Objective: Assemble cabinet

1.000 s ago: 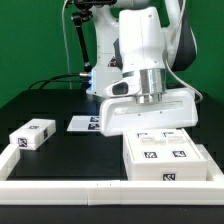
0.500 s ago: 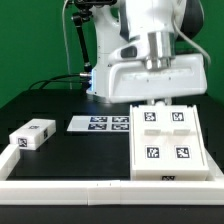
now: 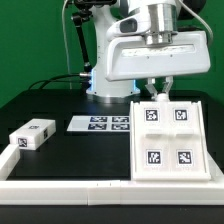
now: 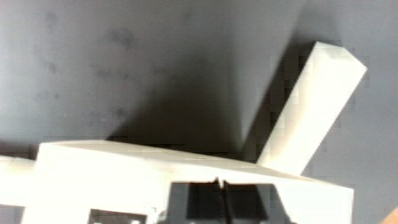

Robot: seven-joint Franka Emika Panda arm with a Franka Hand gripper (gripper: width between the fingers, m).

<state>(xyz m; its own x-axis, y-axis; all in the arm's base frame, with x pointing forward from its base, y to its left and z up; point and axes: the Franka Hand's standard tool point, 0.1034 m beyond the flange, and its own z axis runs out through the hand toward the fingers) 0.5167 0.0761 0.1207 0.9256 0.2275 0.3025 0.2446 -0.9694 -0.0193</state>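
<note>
Exterior view: a black table point(image 3: 80, 150) with a white robot arm reaching down from 12 o'clock. The gripper point(image 3: 157, 93) sits at about 2 o'clock from the picture's centre. Its two thin fingers point(image 3: 150, 88) slant toward each other and meet on the far upper edge of the cabinet body point(image 3: 166, 150), closed narrowly on that edge.

The cabinet body is a large white box filling the 4 o'clock part of the scene. Its broad face carries four square black-and-white tags and is tipped up toward the camera. Its near edge rests just behind the white border rail point(image 3: 70, 186), which runs along the front of the table at 6 o'clock.

A small white block point(image 3: 32, 134) with tags on its sides lies at 9 o'clock, well apart from the cabinet body and the gripper. Between them, near the centre, the marker board point(image 3: 98, 123) lies flat on the table, just beside the cabinet body's 9 o'clock edge. The arm's base point(image 3: 100, 75) stands behind the marker board at 11 o'clock, with dark cables trailing from it. Nothing lies between the fingers and the edge they hold.

Wrist view: a white face of the cabinet body point(image 4: 143, 165) fills the near part of the picture. A white slab point(image 4: 306, 110) rises from it at a slant against the dark table point(image 4: 125, 70). Which part that slab is cannot be told.
</note>
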